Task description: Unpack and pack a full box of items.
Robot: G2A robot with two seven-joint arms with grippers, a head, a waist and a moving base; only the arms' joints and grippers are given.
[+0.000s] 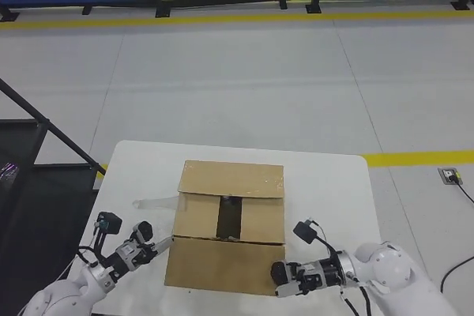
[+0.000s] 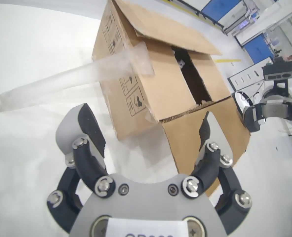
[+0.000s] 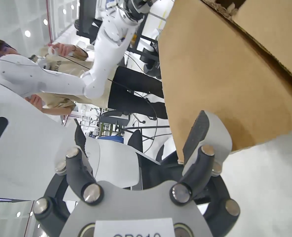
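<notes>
The box sits in the middle of the surface. Its near flap is folded out toward the near edge. The cardboard looks stiff, but the flaps should bend easily, and a full box is likely heavy. The left gripper and the right gripper are spread wide at the flap's two corners, holding nothing. The flap's thin edge looks like the best place to pinch.

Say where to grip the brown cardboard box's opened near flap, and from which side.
Take the near flap of the brown cardboard box by its thin free edge, coming from the robot's side. It juts outward toward the robot, so that edge is likely open to a pinch from above and below.
</notes>
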